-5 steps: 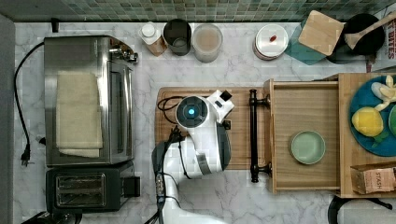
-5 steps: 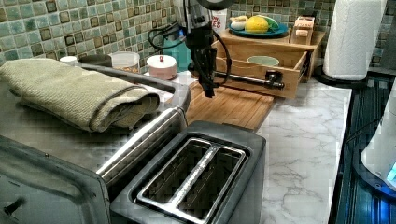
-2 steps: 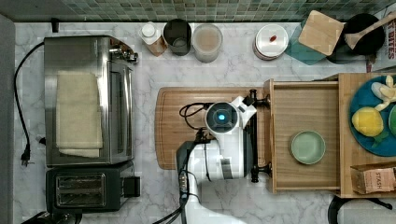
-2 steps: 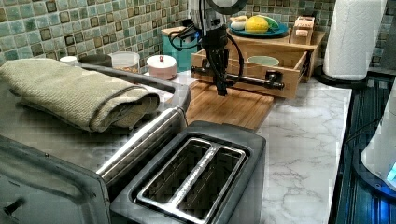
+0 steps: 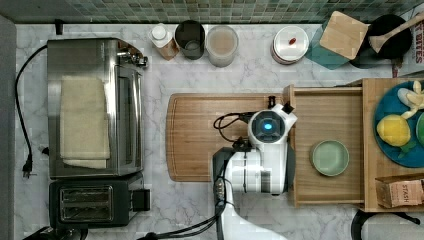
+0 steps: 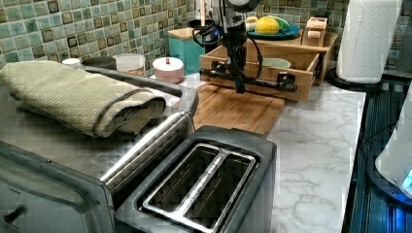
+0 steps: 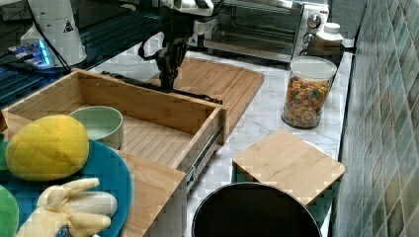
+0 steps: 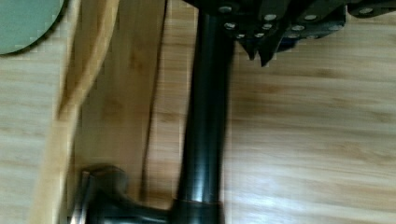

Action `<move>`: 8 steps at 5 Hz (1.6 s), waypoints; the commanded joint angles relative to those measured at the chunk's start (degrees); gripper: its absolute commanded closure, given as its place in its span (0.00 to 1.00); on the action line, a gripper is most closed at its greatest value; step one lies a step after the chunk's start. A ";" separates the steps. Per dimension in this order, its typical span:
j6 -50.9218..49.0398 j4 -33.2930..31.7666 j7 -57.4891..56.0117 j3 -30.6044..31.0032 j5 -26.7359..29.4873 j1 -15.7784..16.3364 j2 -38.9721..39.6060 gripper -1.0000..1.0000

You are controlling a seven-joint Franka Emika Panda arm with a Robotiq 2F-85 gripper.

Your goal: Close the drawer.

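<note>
On the top view's right side of the marble worktop (image 5: 200, 65), the drawer (image 5: 327, 117) stands pulled out of its light-wood cabinet (image 5: 371, 190), its front reaching the edge of the one wooden cutting board (image 5: 200, 135) that lies flat just beside it. One black bar handle (image 6: 262, 83) on two black posts runs along the drawer front. Inside the drawer sits one pale green bowl (image 5: 329, 157), near the middle in the top view. The claw (image 6: 239, 89) hangs straight down at the handle, its tip at the level of the bar in the left view, over the board's edge; in the wrist view the bar (image 8: 205, 116) runs just left of the fingertips (image 8: 261, 49), but whether the fingers are apart or together I cannot tell. On the cabinet top rests one blue plate (image 5: 395, 100) carrying a yellow lemon (image 5: 393, 130) and other fruit, with one small tea box (image 5: 402, 192) near it. Along the tiled wall in the top view stand one small bottle (image 5: 161, 40), one dark cup (image 5: 190, 39), one clear jar (image 5: 222, 45), one white lidded dish (image 5: 288, 44) and one teal canister with a wooden lid (image 5: 342, 35). Well apart, on the top view's left, are one toaster oven (image 5: 95, 107) with one folded green towel (image 5: 84, 120) on top, and one two-slot toaster (image 5: 90, 202) beside it. One paper towel roll (image 6: 369, 39) stands at the left view's right.
</note>
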 commanded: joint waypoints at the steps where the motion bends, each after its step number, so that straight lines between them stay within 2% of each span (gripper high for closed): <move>1: -0.10 11.68 -11.82 -6.52 2.37 -8.68 2.69 1.00; 2: 0.38 15.37 -17.50 -9.39 3.08 -10.86 4.35 1.00; 3: 1.78 18.86 -23.66 -12.24 6.09 -12.70 6.32 1.00; 4: 8.39 20.50 -32.66 -12.35 10.26 -16.57 9.31 1.00; 5: 11.66 22.50 -37.35 -13.35 12.54 -18.32 10.99 1.00; 6: 12.45 22.58 -32.40 -15.68 6.93 -17.25 10.18 1.00; 8: 15.52 20.33 -32.74 -16.44 6.88 -16.61 9.29 1.00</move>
